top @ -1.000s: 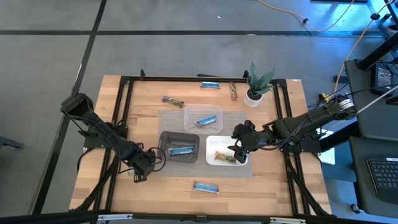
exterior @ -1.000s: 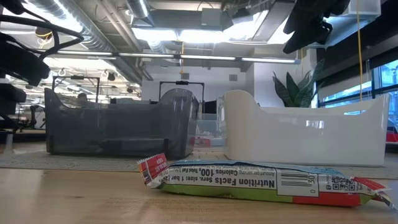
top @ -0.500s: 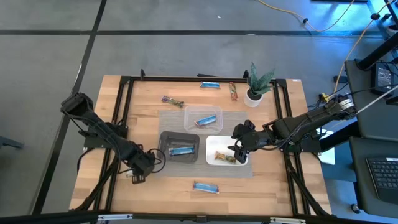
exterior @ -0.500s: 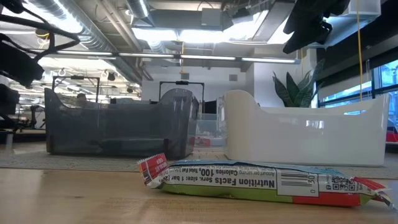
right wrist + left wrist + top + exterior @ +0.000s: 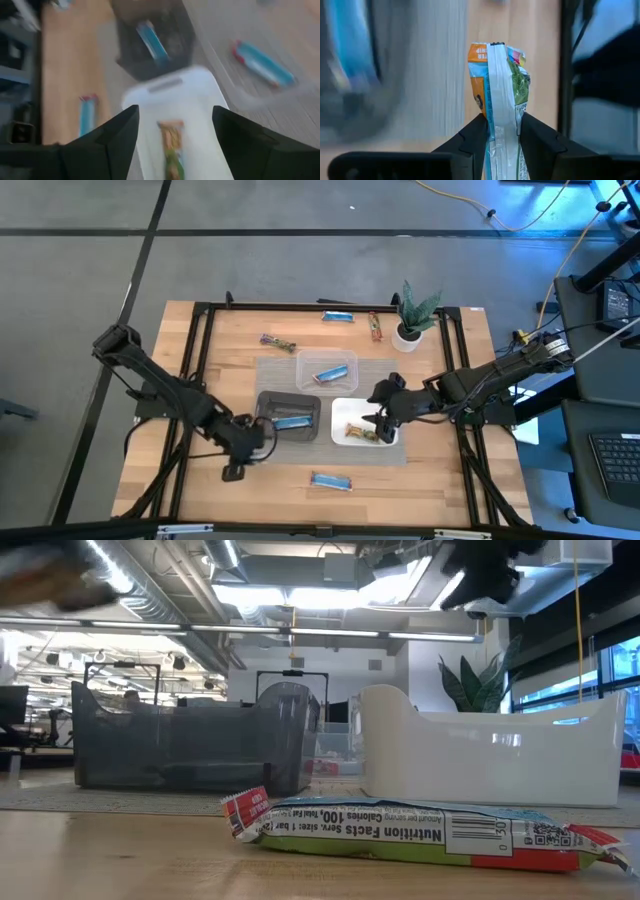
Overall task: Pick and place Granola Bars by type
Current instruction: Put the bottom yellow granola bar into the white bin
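Observation:
My left gripper is beside the black tray's left end, shut on a green and orange granola bar. My right gripper hangs open over the white tray, where a green bar lies flat, also seen as the green bar between my spread fingers. A blue bar lies in the black tray and another blue bar in the clear tray. Loose on the table are a blue bar, a blue bar, an orange-brown bar and a dark bar. My left gripper pinches the green and orange bar between its two fingers, gripping the wrapper's lower part. The bar stands edge-on in the jaws, its back seam facing the camera. Its free end sticks out beyond the fingertips over the wooden table.
A small potted plant stands at the table's far right. The three trays sit together on a grey mat in the middle. The near blue bar fills the low view's foreground. A black frame runs along the table's edges.
My left gripper has moved toward the table's right, closer to the black tray, and has risen out of the low view's left side. My right gripper has shifted slightly toward the left over the white tray.

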You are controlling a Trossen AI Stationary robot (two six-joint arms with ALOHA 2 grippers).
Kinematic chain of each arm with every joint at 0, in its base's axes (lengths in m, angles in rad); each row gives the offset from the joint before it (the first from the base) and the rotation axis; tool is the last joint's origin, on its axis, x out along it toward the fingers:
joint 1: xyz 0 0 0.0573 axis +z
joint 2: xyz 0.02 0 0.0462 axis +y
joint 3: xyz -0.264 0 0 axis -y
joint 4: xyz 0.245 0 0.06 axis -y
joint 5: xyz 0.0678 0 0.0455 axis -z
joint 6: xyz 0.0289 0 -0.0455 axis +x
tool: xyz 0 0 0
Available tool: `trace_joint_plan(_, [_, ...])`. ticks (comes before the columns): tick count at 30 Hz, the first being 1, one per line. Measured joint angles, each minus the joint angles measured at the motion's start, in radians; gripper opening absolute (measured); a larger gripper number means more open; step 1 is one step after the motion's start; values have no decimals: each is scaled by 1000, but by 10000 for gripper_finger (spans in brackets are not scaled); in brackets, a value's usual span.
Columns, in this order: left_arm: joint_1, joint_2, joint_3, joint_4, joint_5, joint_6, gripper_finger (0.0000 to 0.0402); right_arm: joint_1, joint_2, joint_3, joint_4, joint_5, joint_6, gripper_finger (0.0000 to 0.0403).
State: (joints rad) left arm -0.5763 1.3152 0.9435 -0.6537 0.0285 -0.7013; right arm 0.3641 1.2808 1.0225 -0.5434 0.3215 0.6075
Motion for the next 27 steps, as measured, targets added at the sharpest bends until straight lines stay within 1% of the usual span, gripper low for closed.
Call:
trace_joint_plan(3, [45,-27,62,58,-82,74,97,0,4,0,124,-5,-109,255])
trace_joint_plan(6, [86,-53,106,176,-166,192,97,0,13,0,268,-60,-227,255])
trace_joint_plan(8, [113,-65,124,287,-222,293,97,0,27,0,355,-90,-280,255])
trace_joint_plan(12, [155,-75,128,550,-331,499,97,0,70,0,517,-76,-303,255])
trace_joint_plan(15, [177,-75,128,671,-350,611,97,0,106,0,596,-68,-340,255])
trace_joint_plan(19, [205,-74,128,743,-350,690,97,0,141,0,718,-55,-402,255])
trace_joint_plan(22, [222,-74,128,769,-351,697,97,0,157,0,798,-53,-437,255])
trace_joint_plan(27, [233,-74,128,771,-350,692,98,0,179,0,924,-52,-543,255])
